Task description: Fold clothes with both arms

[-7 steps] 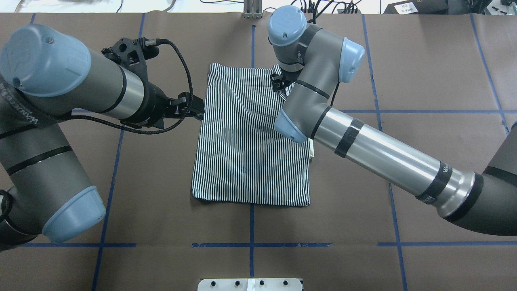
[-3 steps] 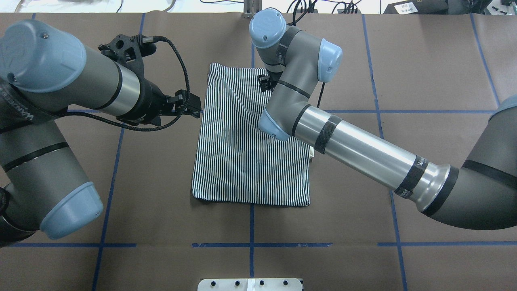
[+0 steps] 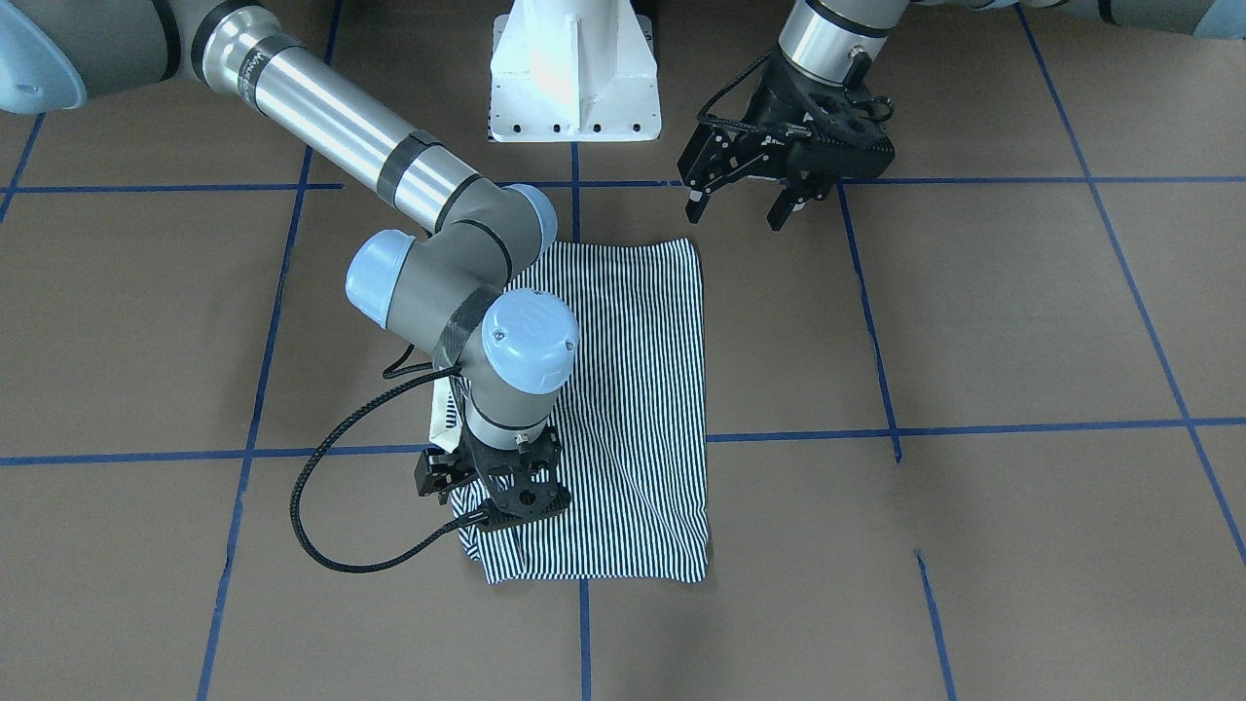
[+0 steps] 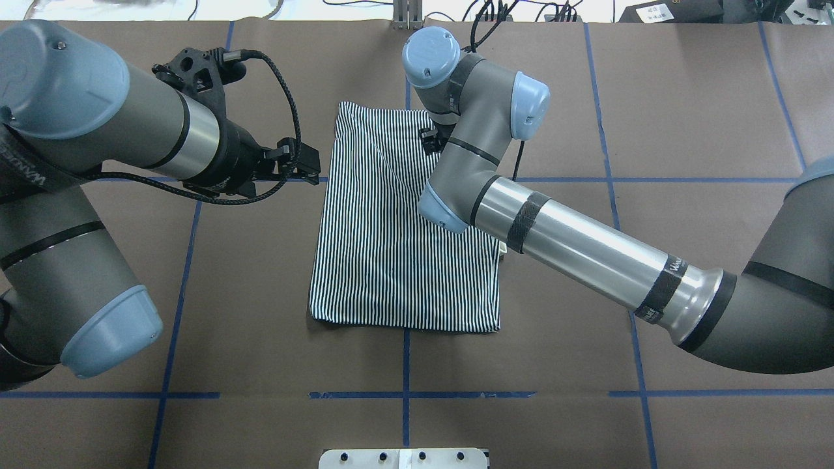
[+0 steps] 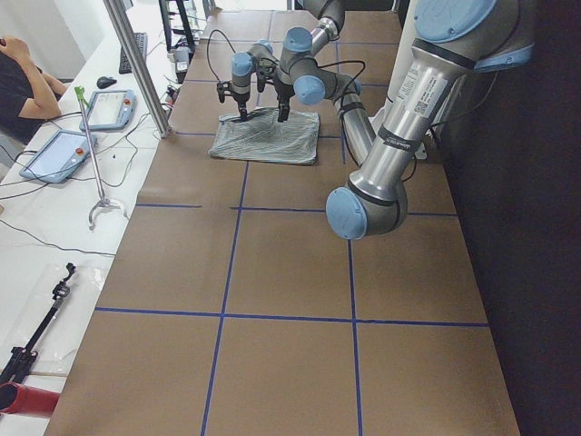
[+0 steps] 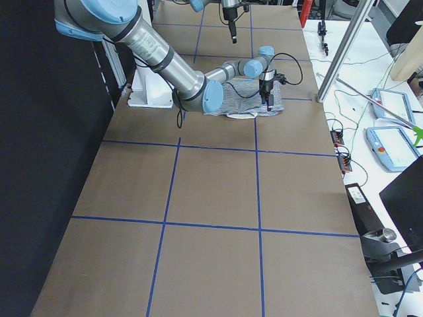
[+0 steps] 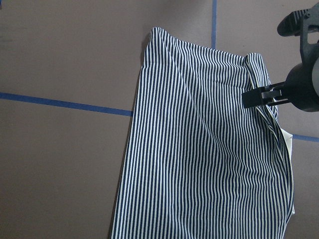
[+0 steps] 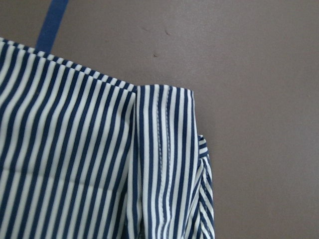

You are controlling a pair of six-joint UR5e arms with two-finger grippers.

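The striped shirt (image 4: 391, 247) lies folded into a tall rectangle at mid-table, also in the front view (image 3: 633, 389) and the left wrist view (image 7: 199, 164). My left gripper (image 4: 311, 166) hovers open just off the shirt's left edge, above the table (image 3: 740, 206), with nothing between its fingers. My right gripper (image 3: 496, 508) is down on the shirt's far right corner (image 4: 428, 138), pointing down at a slight tilt. One of its fingers (image 7: 259, 95) meets a raised fold there. The gripper is open. The right wrist view shows a stitched edge of the shirt close up.
The white pedestal base (image 3: 574, 78) stands at the robot's side of the table. A cream bit of collar (image 4: 502, 247) pokes out from under my right forearm. Blue tape lines (image 4: 405, 394) cross the brown table. A bench with tablets (image 5: 109, 109) and a seated person (image 5: 18, 82) lies beyond the far edge.
My right gripper has slid left along the shirt's far edge, then stayed put. The left gripper has backed away slightly to the left of the shirt. The shirt's outline looks unchanged.
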